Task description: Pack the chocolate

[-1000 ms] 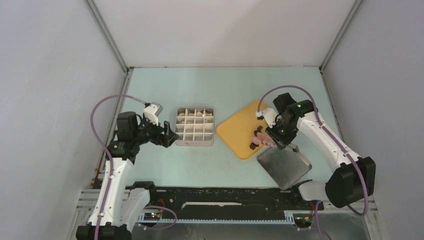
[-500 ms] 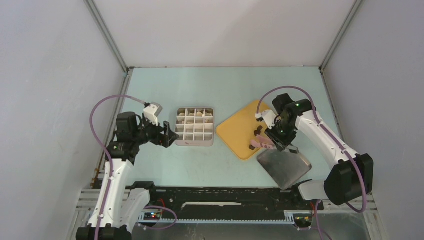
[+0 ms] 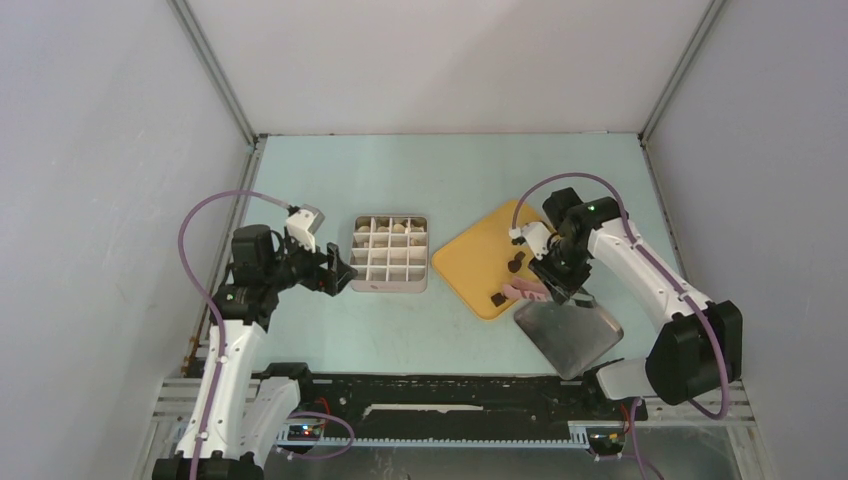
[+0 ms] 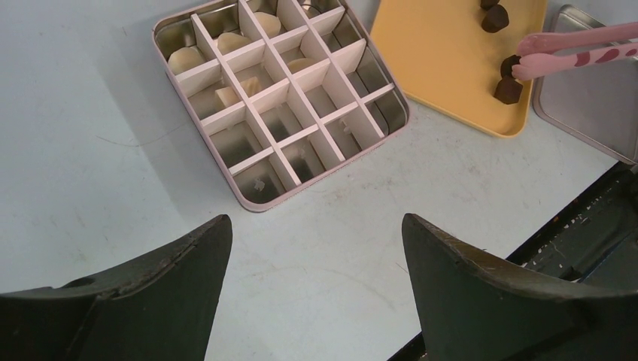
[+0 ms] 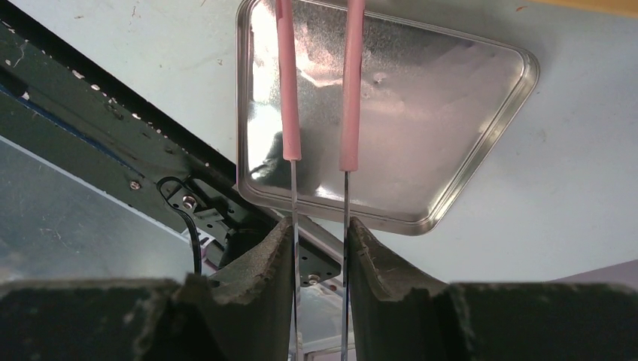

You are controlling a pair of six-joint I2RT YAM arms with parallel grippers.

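Dark brown chocolate pieces (image 4: 494,19) lie on a yellow tray (image 3: 478,255); one (image 3: 496,298) sits near its front edge. Cream-white pieces (image 4: 184,59) sit in far cells of a pink-rimmed grid box (image 3: 390,253). My right gripper (image 3: 556,284) is shut on the pink tongs (image 3: 524,291), clamping their metal arms (image 5: 320,226). The tongs' tips (image 4: 527,64) are at a dark piece (image 4: 511,68); I cannot tell if it is pinched. My left gripper (image 3: 340,272) is open and empty, hovering left of the box, with the box (image 4: 282,98) ahead of its fingers (image 4: 316,226).
A metal lid (image 3: 568,333) lies in front of the tray's right corner, under the tongs (image 5: 391,128). The black rail of the arm bases (image 3: 430,400) runs along the near edge. Grey walls close in the table on three sides.
The right gripper has shifted the tongs slightly left and toward the near edge, lying flatter. One dark piece at the tray's front edge has moved a little left. The left arm stayed put.
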